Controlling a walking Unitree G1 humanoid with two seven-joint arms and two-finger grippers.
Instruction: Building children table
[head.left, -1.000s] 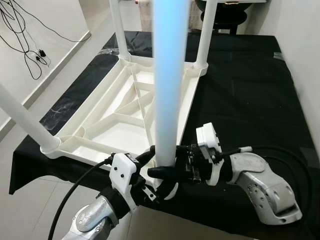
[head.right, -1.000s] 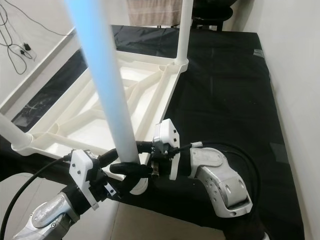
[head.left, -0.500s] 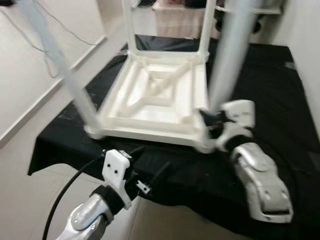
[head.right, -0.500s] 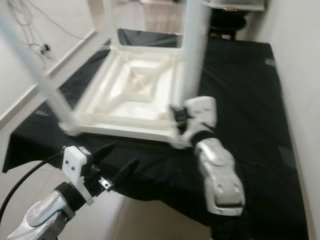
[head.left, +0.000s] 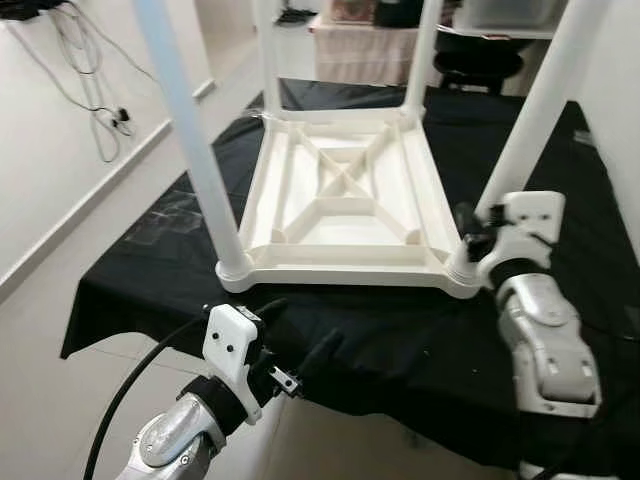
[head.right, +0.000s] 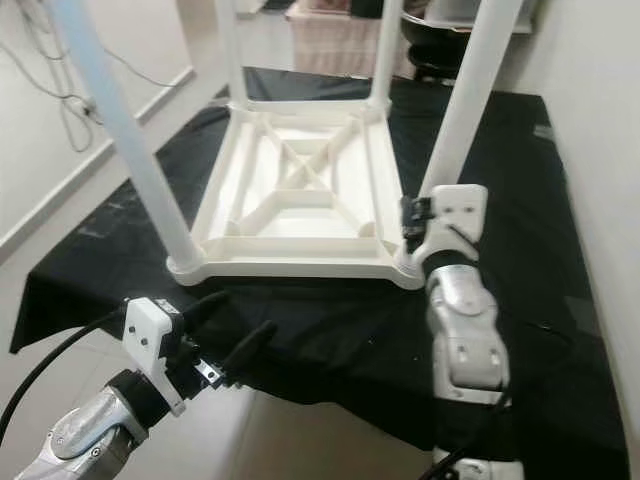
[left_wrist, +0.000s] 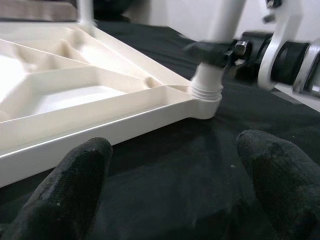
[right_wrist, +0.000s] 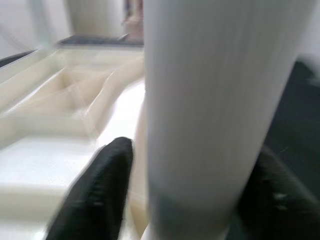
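Fingers of the right gripper (right_wrist: 200, 195) are open around a smooth round white plastic leg (head.right: 462, 110) at its threaded foot, seen in the left wrist view. Left gripper (head.left: 300, 335) fingers, textured black, are spread apart over black cloth (head.left: 400, 330). Upturned ribbed white table top (head.left: 340, 200) lies on the cloth, 4 legs upright.

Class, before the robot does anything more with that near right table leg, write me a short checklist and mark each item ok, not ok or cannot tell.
1. Tabletop lies upside down on the black cloth: ok.
2. All four legs stand in their corner sockets: ok.
3. Right gripper fingers around the near right leg, near its base: ok.
4. That leg screwed fully home: cannot tell.
5. Left gripper open and apart from the table: ok.
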